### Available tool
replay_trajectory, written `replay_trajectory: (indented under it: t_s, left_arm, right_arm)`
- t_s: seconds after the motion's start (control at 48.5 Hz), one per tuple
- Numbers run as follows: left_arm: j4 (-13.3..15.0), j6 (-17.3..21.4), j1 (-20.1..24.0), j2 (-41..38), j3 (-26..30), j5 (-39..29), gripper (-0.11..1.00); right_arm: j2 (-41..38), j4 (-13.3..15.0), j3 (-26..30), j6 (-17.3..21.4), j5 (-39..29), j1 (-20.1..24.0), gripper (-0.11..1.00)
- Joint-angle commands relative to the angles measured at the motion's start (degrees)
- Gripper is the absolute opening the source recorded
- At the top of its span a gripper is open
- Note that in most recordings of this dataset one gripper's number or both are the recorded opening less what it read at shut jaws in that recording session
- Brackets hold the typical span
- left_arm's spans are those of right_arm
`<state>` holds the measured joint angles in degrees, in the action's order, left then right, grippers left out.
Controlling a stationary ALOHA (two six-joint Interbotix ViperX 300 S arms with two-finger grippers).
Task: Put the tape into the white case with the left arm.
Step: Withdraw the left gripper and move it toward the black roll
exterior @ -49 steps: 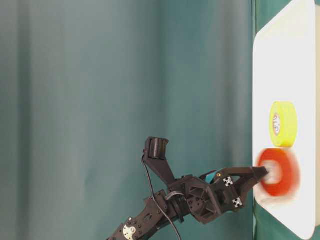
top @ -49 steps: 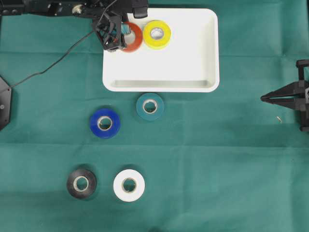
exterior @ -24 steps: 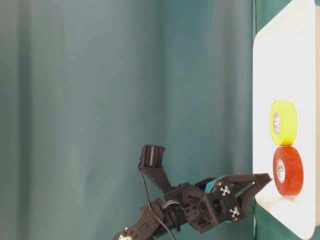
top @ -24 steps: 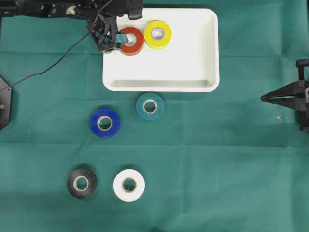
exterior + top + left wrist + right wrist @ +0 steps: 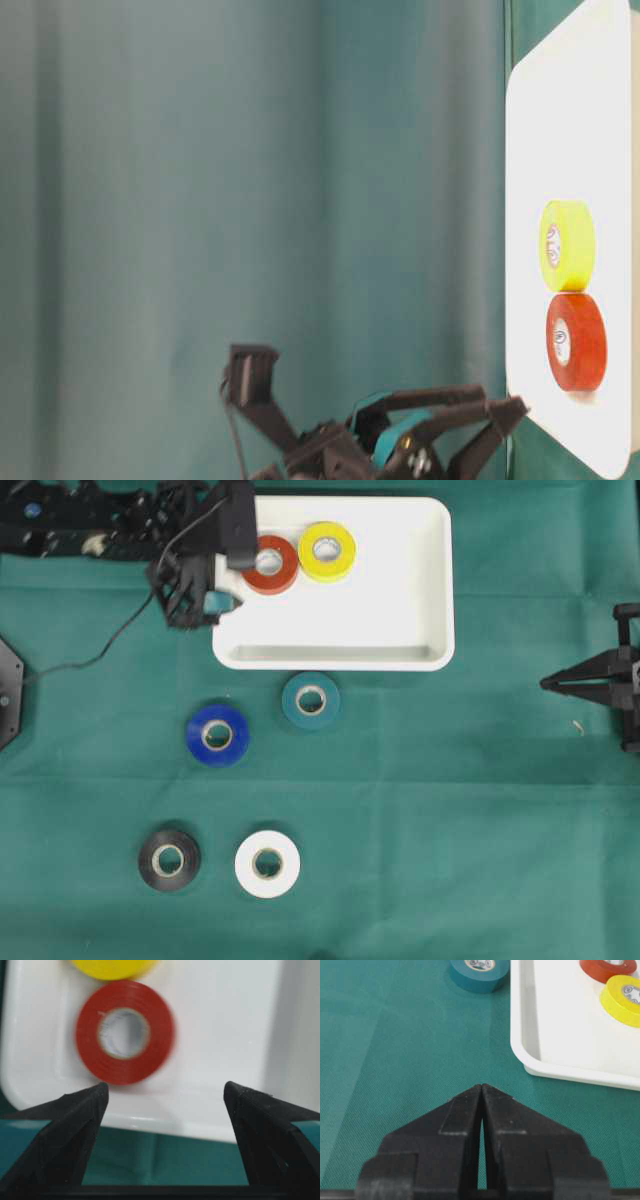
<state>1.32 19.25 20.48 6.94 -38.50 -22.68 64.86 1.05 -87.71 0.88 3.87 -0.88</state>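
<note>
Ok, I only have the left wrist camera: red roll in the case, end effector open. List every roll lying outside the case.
Observer: Four lie on the green cloth: teal roll, blue roll, black roll, white roll.
Operator: Name the one nearest the case.
Observer: The teal roll, right beside the white case at its long rim. I cannot tell whether they touch.
Operator: Report the other arm.
Observer: The right end effector is shut and empty, over the cloth at the right edge of the overhead view.
</note>
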Motion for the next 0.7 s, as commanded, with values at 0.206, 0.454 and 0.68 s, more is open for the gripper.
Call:
replay_trajectory:
  t_s: [0.206, 0.454, 0.68]
  left_arm:
    - [0.2, -1.8, -5.9, 8.9, -4.9, 0.2, 0.95]
    - [0.2, -5.6, -9.2, 15.1, -9.5, 0.1, 0.95]
    - [0.2, -7.9, -11.2, 21.1, -14.0, 0.5, 0.95]
  right_arm:
    - [-0.5, 0.0, 0.5, 0.1, 0.5, -0.1, -0.09]
    - [-0.4, 0.0, 0.6, 0.1, 0.5, -0.1, -0.09]
    - [-0.4, 0.0, 0.5, 0.1, 0.6, -0.1, -0.09]
